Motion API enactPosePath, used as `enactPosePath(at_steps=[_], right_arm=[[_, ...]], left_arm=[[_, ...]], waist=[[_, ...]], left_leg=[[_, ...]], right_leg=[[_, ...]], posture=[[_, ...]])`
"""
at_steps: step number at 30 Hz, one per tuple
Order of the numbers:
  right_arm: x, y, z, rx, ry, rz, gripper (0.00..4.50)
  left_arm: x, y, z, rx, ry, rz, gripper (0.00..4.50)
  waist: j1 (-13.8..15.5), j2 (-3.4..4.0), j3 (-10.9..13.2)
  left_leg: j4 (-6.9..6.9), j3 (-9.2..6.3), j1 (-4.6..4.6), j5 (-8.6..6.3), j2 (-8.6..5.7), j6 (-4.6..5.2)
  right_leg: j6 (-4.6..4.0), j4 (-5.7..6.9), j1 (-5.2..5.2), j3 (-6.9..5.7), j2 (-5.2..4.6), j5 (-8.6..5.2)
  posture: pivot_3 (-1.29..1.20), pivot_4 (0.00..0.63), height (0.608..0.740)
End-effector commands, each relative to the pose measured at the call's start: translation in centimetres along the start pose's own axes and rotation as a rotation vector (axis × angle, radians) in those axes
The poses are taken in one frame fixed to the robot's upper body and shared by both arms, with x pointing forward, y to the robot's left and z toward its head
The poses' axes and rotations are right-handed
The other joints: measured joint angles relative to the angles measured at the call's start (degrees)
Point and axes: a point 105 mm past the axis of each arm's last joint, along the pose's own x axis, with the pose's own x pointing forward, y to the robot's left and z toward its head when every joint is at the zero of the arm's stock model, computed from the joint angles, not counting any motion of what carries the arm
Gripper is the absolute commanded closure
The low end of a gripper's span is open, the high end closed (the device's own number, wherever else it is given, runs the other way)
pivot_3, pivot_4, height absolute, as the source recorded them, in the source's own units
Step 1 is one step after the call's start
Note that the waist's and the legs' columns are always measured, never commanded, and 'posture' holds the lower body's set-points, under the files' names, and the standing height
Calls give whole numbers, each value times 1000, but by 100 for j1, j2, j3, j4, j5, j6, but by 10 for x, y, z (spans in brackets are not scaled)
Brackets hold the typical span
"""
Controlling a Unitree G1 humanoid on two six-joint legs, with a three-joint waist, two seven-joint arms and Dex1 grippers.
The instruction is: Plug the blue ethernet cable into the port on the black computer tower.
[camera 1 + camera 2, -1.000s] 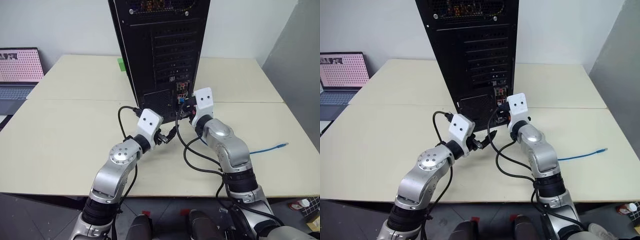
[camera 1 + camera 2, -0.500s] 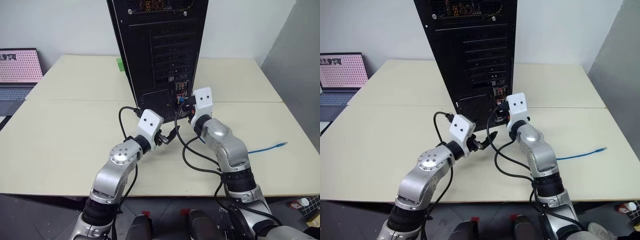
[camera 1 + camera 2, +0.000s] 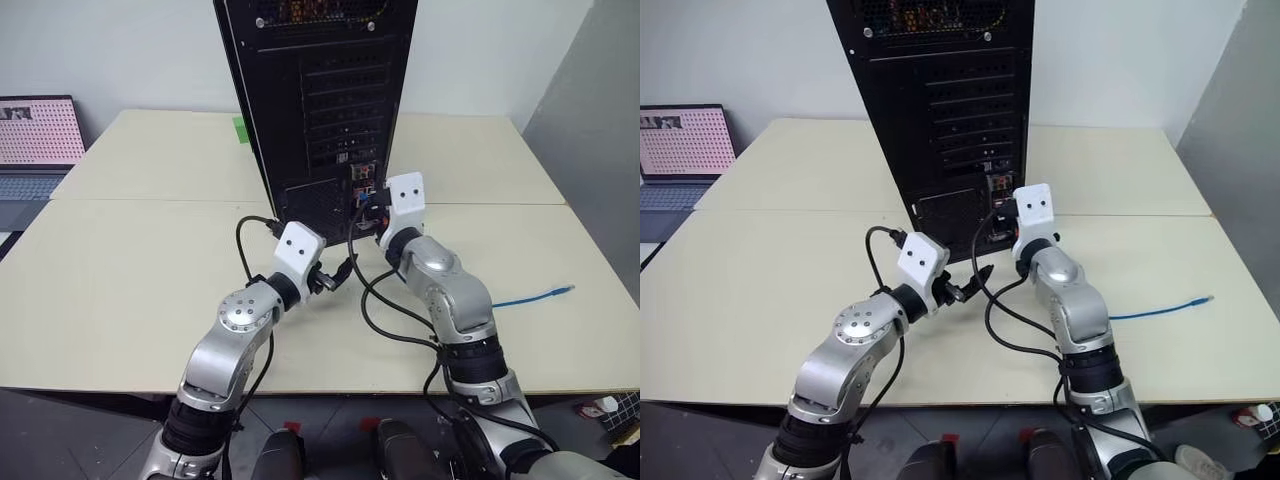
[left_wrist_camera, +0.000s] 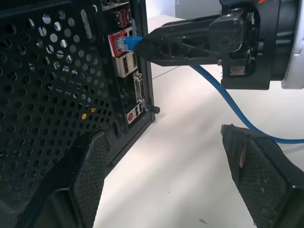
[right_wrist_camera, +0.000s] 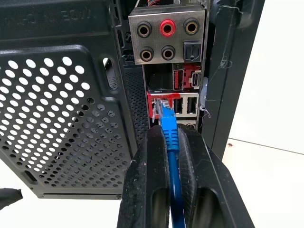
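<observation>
Right pincer point(image 5: 173, 156) clamped narrow on the ribbed boot at the back of the plug, fingers level and aimed at the rear of the tower point(image 3: 320, 100). The plug tip sits at the mouth of the port point(image 5: 159, 105), in the red-framed block below the audio jacks; from the right wrist view it looks entered or just touching, but full seating cannot be told. The left wrist view gives the same reading: blue plug against the red connector block, right fingers directly behind it. Left pincer point(image 4: 175, 175) spread wide, holding nothing, hovering near the lower corner of the tower over the worktop point(image 3: 130, 270). The slack cable trails off to the robot's right across the worktop, its free end point(image 3: 562, 290) lying well apart from the tower. Risks, as judgement: the plug appears slightly off square to the socket (hard to confirm), so a push from here could jam it on the red frame or bend the clip rather than latch it. The grip is on the rear of the plug's ribbed boot, so the plug can pivot or the boot can slide through the fingers under load. Releasing before a latch would let the cable's own spring pull the plug back out. A hard push could also shove the tower, since nothing braces it.
</observation>
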Motion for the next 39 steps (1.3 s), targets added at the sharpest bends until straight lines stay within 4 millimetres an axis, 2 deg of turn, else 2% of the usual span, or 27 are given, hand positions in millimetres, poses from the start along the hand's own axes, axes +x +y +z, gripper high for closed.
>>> enactPosePath(at_steps=[1,14,23,29,30,34,39], right_arm=[[2,17,25,-12,-86,15,4500],[15,24,31,-12,-102,-1,4500],[20,24,28,-12,-95,0,4500],[16,24,20,-11,-77,44,4500],[15,24,18,-16,-70,53,3944],[8,21,11,-36,-54,90,3211],[-10,16,7,-73,-58,142,2033]], left_arm=[[-6,7,17,37,-60,45,621],[-9,10,23,49,-76,81,621],[-8,9,22,48,-75,84,621],[-9,12,20,54,-67,100,621],[-10,13,19,54,-65,101,607],[-10,14,20,29,-96,102,607],[-17,24,15,16,-75,127,607]], waist=[[-12,0,0],[-140,0,0],[-149,0,0],[-152,0,0],[-152,0,0],[-118,1,0],[-91,0,0]], left_leg=[[0,0,0,0,0,0],[-1,0,5,0,7,0],[0,0,10,0,33,0],[0,1,10,0,37,0],[0,1,10,0,37,0],[-5,-1,3,0,37,0],[-15,1,-25,-2,37,-4]], right_leg=[[0,0,-1,0,0,0],[-7,4,-2,1,8,6],[-20,4,-5,5,37,15],[-23,4,-7,7,42,17],[-23,4,-7,7,42,17],[-24,-2,-9,4,42,15],[-26,-16,-29,5,41,14]], posture=[[0,150,740],[0,150,740],[0,150,740],[0,150,740],[0,150,740],[0,150,740],[0,150,740]])
